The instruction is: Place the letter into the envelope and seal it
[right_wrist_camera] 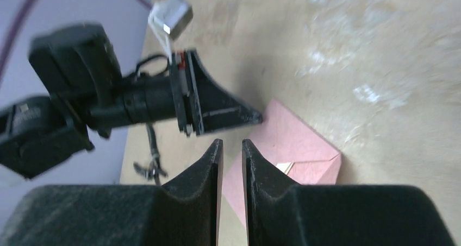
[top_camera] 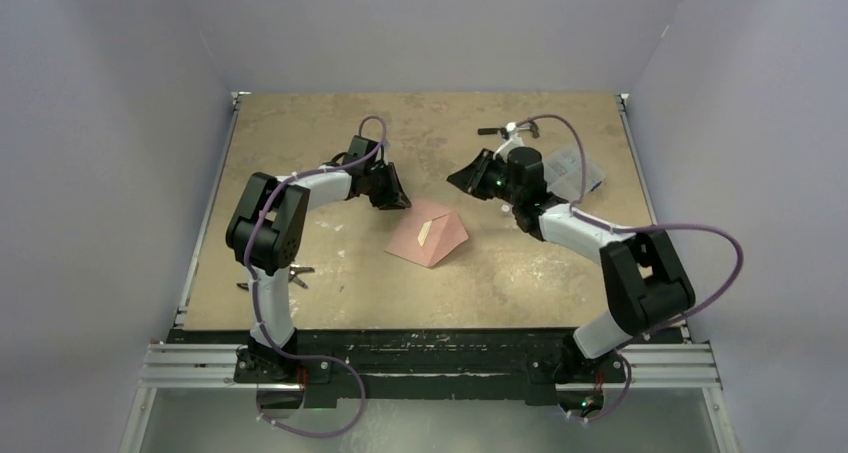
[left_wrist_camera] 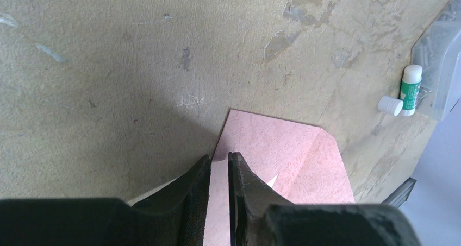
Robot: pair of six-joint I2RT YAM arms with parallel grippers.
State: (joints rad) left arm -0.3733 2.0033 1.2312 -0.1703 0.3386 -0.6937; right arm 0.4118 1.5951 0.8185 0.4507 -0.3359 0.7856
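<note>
Pink paper is lying partly raised near the middle of the table (top_camera: 330, 123). We are reading it as the envelope (top_camera: 445, 245), turned so that one corner is pointing away from the arm bases. A fold line is running across it, and a pale strip is showing near its middle. We are seeing one pink sheet only, and we cannot tell the letter apart from it in any view.

The left gripper (top_camera: 398, 201) is hanging at the envelope's far-left edge; we cannot tell whether it is touching the paper. The right gripper (top_camera: 456, 181) is hanging beyond the far corner, apart from it. Both pairs of jaws are standing slightly apart with a narrow slit between them, and they are grasping nothing.

Obstructions: in each wrist view, that gripper's own fingers are covering the near part of the envelope. In the right wrist view, which is blurred, the left gripper is standing just behind the envelope's far corner.

Surroundings: a green-and-white glue stick (left_wrist_camera: 410, 88) is lying at the far right of the table, against a clear container (left_wrist_camera: 440, 61). A loose white cap (left_wrist_camera: 390, 105) is lying just beside the stick. The right arm is partly hiding the container in the top view. A dark tool (top_camera: 285, 275), of a kind we cannot make out, is lying at the left edge of the table near the left arm.

Count: two arms, two grippers, one envelope, one glue stick, one cap, one container, two dark tools.
</note>
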